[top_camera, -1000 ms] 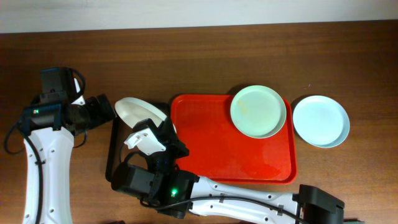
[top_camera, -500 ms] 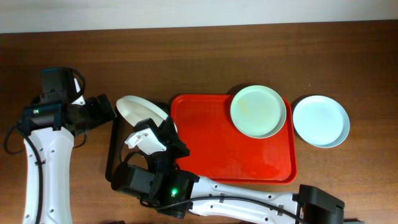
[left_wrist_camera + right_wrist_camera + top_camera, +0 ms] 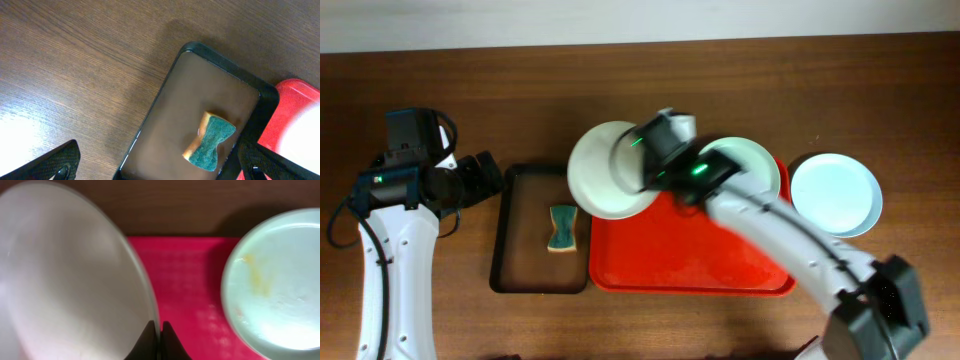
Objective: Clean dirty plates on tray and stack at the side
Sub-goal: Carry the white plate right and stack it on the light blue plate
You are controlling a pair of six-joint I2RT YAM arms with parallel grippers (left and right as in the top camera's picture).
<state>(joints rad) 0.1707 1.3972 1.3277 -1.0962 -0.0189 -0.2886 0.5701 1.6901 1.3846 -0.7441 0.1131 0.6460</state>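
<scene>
From overhead, the large flat red plastic tray [image 3: 720, 262] with rounded corners lies at the middle of the brown wooden table [image 3: 620, 90]. The right gripper [image 3: 632, 172] pinches the rim of a round, glossy white plate [image 3: 600, 172] and holds it tilted above the tray's upper left corner, part of it over the table. A pale green round plate [image 3: 745, 165] sits in the tray's upper right corner, largely covered by the right arm. A pale blue round plate [image 3: 836, 194] rests on the table just right of the tray. Left of the tray stands a narrow black rectangular tray [image 3: 520, 262] holding a green-and-yellow sponge [image 3: 561, 230] pinched at its waist. The left gripper [image 3: 480, 178] hangs over the table left of the black tray.

In the left wrist view, the two dark fingertips [image 3: 57, 162] stand wide apart with nothing between them, above the black tray [image 3: 165, 107], with the sponge [image 3: 211, 142] lying inside.

In the right wrist view, the fingers [image 3: 149, 341] are clamped together on the edge of the white plate [image 3: 65, 280], whose face looks smooth and unmarked. The green plate [image 3: 280, 290] carries a faint yellowish smear near its upper left and sits on the red tray [image 3: 185, 280].
</scene>
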